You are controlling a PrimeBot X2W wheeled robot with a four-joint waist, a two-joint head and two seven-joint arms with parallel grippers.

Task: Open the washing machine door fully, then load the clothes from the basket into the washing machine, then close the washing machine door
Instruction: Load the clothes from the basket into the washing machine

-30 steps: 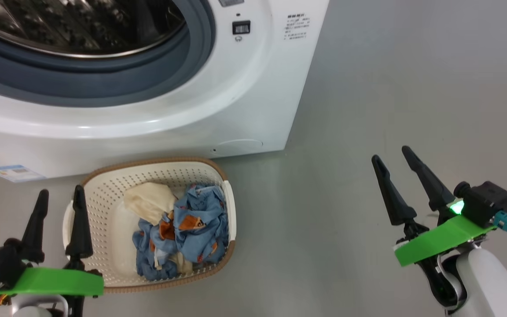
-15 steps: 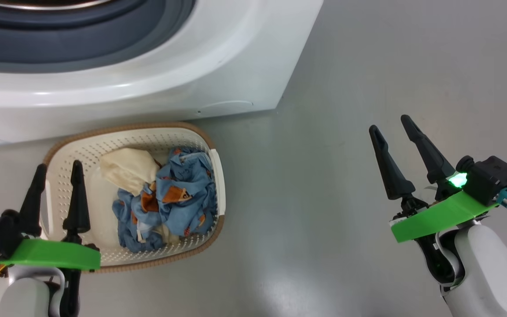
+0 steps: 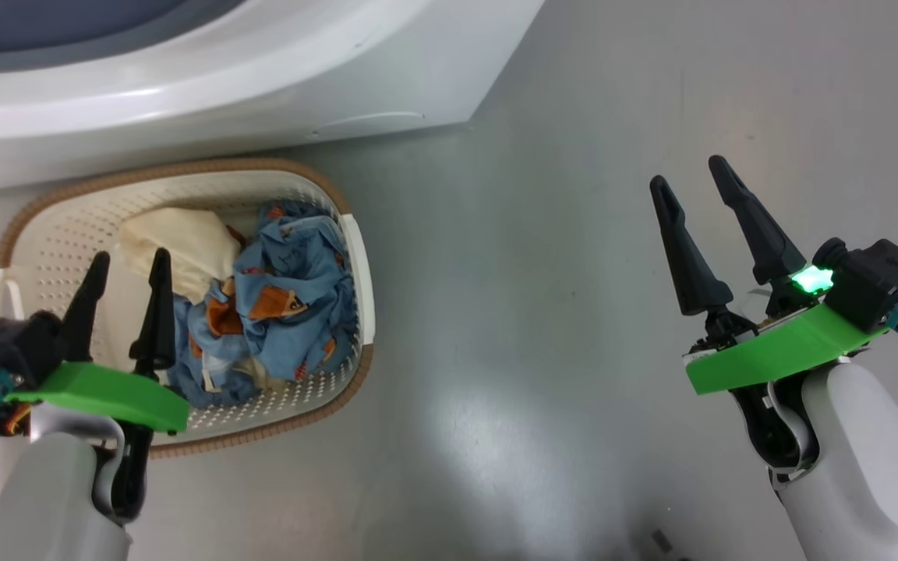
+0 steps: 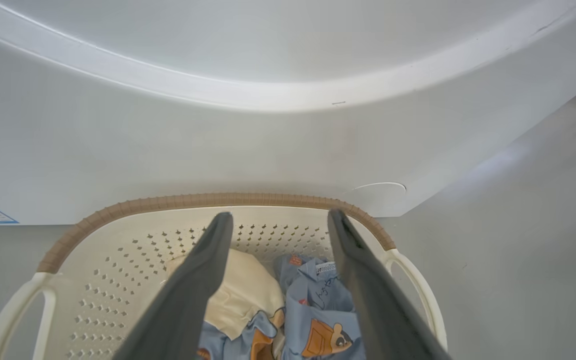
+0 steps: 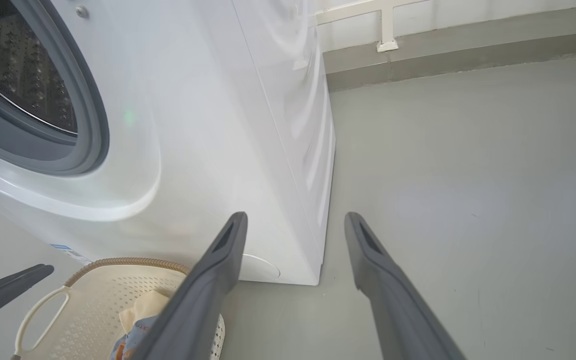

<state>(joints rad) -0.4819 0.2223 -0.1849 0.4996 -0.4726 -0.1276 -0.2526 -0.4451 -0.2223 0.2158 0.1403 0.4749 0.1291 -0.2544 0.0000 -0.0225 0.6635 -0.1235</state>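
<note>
Glossy grey floor [image 3: 542,312], basket [image 3: 184,167] beside washing machine [image 3: 262,78] — pale wall [image 5: 468,15] beyond.

pale forearms [image 3: 862,475], green brackets [image 3: 768,358], tapered black fingers [image 3: 687,249]

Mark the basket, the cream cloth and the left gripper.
basket [image 3: 51,234], head view, perforated inner wall.
cream cloth [image 3: 176,241], head view, middle of the cloth.
left gripper [image 3: 130,255], head view, midway between its open fingertips.
</note>
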